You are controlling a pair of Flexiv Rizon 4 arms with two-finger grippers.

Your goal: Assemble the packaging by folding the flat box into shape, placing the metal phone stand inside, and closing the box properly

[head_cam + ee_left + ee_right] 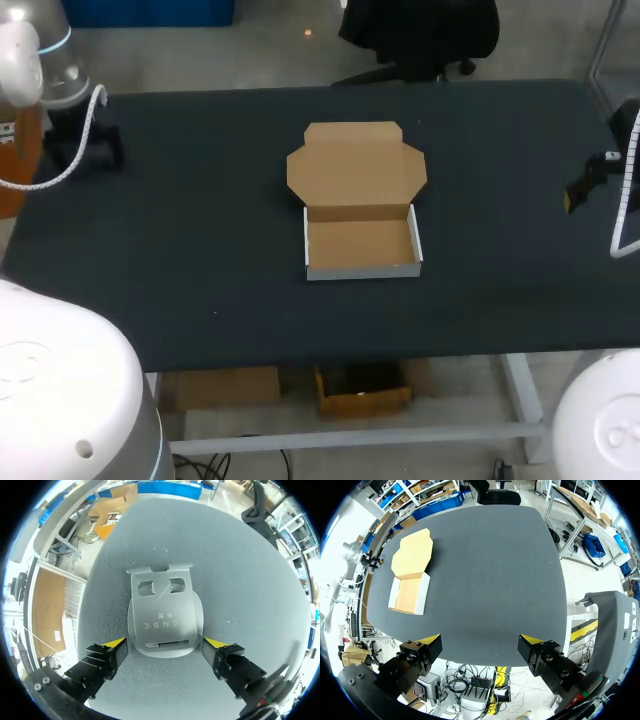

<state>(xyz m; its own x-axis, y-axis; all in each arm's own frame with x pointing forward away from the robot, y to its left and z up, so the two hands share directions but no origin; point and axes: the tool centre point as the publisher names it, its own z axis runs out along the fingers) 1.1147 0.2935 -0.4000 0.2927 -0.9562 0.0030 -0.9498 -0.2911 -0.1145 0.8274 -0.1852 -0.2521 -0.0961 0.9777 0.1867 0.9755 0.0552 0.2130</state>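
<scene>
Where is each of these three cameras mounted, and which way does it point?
Head view: fixed above and behind the robot, looking down on the table and the open box; the left arm and right arm show at the sides.
Left wrist view: on the left arm's wrist, looking along the open left gripper at the metal phone stand between its fingers.
Right wrist view: on the right arm's wrist, looking past the open right gripper across the table.
Shared: the head and right wrist views both show the box.
</scene>
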